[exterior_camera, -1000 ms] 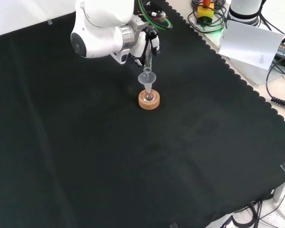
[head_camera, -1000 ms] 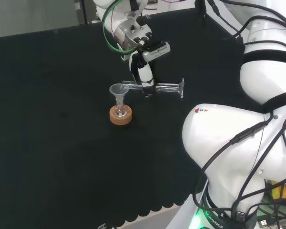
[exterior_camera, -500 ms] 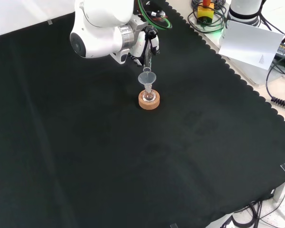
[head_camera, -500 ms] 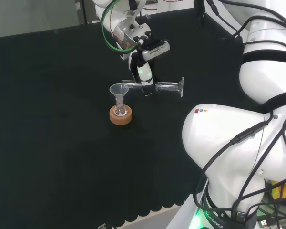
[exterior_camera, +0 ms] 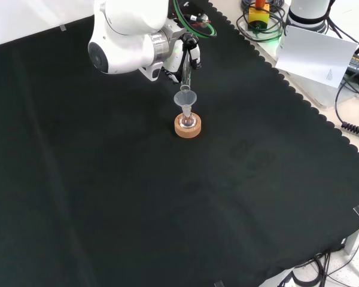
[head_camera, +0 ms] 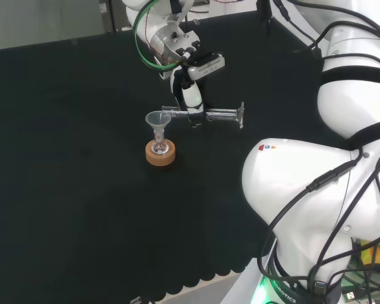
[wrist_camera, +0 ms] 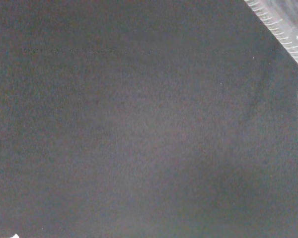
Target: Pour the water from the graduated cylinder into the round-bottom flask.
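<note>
Since a second before, the hand (head_camera: 187, 95) and the glass it held had not moved at all; nothing else had moved either. The big black cloth worktop (head_camera: 69, 190) lay under everything. The black and white robot hand hung above it, and its fingers (head_camera: 191, 109) were curled round the clear glass graduated cylinder (head_camera: 209, 114). In the head view the cylinder lay flat on its side, long way left to right, foot on the right and mouth on the left. That mouth sat right at the rim of the small clear funnel (head_camera: 156, 120), just left of the hand. The funnel stood in the small clear round-bottom flask (head_camera: 159, 147), which sat on a round cork ring stand (head_camera: 160, 154). I think pouring was under way, but I could not see any water.
</note>
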You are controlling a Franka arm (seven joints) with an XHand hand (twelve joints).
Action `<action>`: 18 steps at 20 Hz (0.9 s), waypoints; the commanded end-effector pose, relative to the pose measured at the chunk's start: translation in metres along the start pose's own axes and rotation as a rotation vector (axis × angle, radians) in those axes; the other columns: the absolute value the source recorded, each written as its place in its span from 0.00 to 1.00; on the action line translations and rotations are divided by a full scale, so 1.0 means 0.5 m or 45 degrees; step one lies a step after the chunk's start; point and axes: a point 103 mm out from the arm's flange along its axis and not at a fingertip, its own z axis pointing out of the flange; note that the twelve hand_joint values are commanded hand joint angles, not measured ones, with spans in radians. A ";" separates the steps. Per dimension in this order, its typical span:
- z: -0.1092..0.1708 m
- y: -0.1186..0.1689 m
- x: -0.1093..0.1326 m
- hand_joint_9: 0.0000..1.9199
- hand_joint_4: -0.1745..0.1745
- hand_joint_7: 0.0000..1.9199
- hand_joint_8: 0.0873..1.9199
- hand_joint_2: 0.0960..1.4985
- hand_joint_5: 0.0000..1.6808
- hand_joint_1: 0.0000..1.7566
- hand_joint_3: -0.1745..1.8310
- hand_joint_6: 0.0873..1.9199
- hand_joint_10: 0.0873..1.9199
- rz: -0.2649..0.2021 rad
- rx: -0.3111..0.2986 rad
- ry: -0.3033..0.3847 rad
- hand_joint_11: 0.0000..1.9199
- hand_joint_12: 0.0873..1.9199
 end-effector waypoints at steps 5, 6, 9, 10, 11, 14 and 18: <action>0.001 0.000 0.002 0.63 0.26 0.44 0.64 0.78 0.53 0.77 0.09 0.38 0.19 -0.005 -0.010 -0.004 0.54 0.42; 0.001 0.000 0.002 0.63 0.26 0.44 0.64 0.78 0.53 0.77 0.09 0.38 0.19 -0.006 -0.014 -0.004 0.54 0.42; 0.001 0.000 0.003 0.63 0.26 0.44 0.64 0.78 0.53 0.77 0.09 0.38 0.19 -0.012 -0.022 -0.003 0.54 0.42; 0.001 0.000 0.004 0.63 0.26 0.44 0.64 0.78 0.53 0.77 0.09 0.38 0.19 -0.014 -0.024 -0.004 0.54 0.42; 0.001 0.001 0.004 0.63 0.26 0.44 0.64 0.78 0.53 0.77 0.09 0.38 0.19 -0.015 -0.027 -0.005 0.54 0.42; 0.001 0.000 0.009 0.63 0.26 0.44 0.64 0.78 0.53 0.77 0.09 0.38 0.19 -0.013 -0.046 -0.007 0.54 0.42; 0.000 -0.001 0.014 0.63 0.26 0.44 0.64 0.78 0.53 0.77 0.09 0.38 0.19 -0.021 -0.078 -0.004 0.54 0.42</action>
